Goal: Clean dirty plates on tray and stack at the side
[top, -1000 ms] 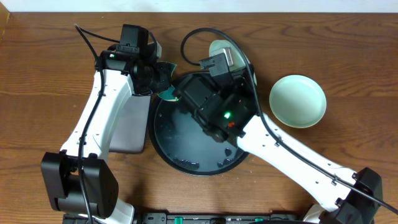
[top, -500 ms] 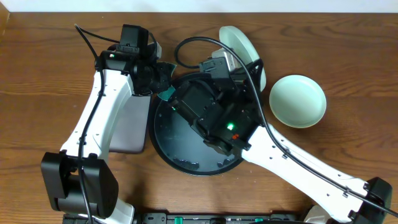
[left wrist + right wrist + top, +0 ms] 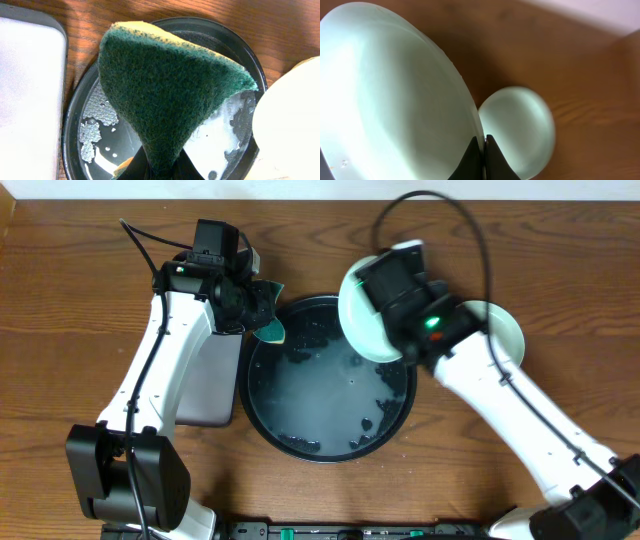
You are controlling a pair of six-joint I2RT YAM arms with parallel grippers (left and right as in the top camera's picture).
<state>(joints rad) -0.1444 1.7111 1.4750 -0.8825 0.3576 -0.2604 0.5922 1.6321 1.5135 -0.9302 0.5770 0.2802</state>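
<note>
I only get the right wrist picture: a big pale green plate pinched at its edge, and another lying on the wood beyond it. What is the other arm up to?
Observer: The left gripper is shut on a green-and-yellow sponge, held over the rim of a tray.
Operator: What tray? I see only wood.
Observer: It is round and black, in the middle of the table, wet, with suds and dark specks.
Operator: Is anything else on the table?
Observer: A smaller rectangular tray with a grey inside lies beside the black one, partly under the left arm.
</note>
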